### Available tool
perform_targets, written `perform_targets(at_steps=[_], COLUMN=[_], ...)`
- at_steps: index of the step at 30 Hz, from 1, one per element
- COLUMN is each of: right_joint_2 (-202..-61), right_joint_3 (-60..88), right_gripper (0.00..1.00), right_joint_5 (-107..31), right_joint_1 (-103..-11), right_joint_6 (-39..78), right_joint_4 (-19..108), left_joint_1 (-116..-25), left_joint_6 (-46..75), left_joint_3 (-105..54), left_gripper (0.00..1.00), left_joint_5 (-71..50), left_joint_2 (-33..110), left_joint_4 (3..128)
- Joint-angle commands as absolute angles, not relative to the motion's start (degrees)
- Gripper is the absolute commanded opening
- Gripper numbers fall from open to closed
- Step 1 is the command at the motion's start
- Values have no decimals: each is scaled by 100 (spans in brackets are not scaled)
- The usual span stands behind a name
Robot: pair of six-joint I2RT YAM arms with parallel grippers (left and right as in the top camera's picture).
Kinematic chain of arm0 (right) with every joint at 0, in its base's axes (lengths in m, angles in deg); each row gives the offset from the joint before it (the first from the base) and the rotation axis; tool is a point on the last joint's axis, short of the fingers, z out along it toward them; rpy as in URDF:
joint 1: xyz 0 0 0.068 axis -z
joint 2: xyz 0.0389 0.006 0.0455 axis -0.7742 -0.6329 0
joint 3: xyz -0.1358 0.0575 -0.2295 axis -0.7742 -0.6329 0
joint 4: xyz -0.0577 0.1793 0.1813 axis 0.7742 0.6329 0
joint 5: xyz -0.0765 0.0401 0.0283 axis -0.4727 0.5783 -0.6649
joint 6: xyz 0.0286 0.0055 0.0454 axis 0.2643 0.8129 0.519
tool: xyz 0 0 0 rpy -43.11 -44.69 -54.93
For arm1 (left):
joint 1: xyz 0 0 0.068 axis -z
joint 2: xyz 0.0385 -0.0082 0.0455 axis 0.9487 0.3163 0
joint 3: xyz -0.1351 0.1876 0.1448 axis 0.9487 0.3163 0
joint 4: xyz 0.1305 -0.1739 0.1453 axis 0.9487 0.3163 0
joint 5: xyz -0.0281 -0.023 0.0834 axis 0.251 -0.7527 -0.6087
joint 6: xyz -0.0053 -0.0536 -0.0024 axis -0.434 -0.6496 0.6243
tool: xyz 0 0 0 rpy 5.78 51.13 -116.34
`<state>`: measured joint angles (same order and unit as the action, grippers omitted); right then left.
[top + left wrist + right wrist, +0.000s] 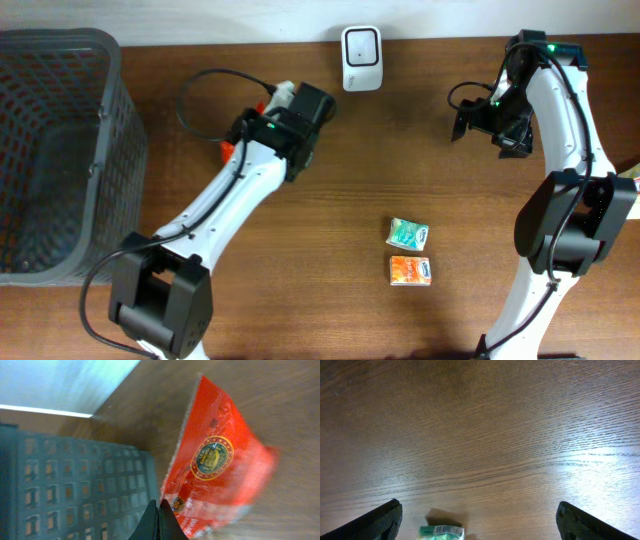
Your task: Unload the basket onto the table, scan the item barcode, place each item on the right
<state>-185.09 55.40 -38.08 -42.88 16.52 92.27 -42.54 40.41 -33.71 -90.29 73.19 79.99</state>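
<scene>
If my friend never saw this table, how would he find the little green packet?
Look at the brown wooden table, on the side by the right arm. Two small packets lie close together there. The green packet is the one nearer the white scanner; its neighbour is the orange packet.

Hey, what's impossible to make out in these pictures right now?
Left wrist view: red foil packet print blurred, no barcode visible.
Overhead: same packet mostly hidden beneath the left arm.
Right wrist view: small green packet cut off by bottom edge.
Overhead: small orange packet print too small to read.
</scene>
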Motion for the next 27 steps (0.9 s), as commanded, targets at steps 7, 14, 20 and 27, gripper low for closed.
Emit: perform_targets(at_steps=[7, 14, 20, 27], right_joint_2=[-18384, -18384, -18384, -18384], right_joint_3=[5612, 5612, 5612, 5612], right_gripper=[98, 98, 98, 98], right_joint_5=[-3876, -3878, -3878, -3878], right_joint_1=[-4284, -4284, -4284, -4284], right_joint_6=[1703, 1703, 1703, 1703], right_joint_4=[9240, 9240, 9240, 9240], left_joint_1=[-4278, -3970, -4005, -4816], left_joint_6=[3655, 3482, 3482, 2892], left_joint_3=[-3395, -3356, -3894, -6086], left_gripper=[0, 23, 55, 99], left_joint_5=[-6096, -3257, -2151, -4197], left_joint_2=[7557, 7632, 7529, 7387], left_joint_4=[8248, 8421, 8718, 10539])
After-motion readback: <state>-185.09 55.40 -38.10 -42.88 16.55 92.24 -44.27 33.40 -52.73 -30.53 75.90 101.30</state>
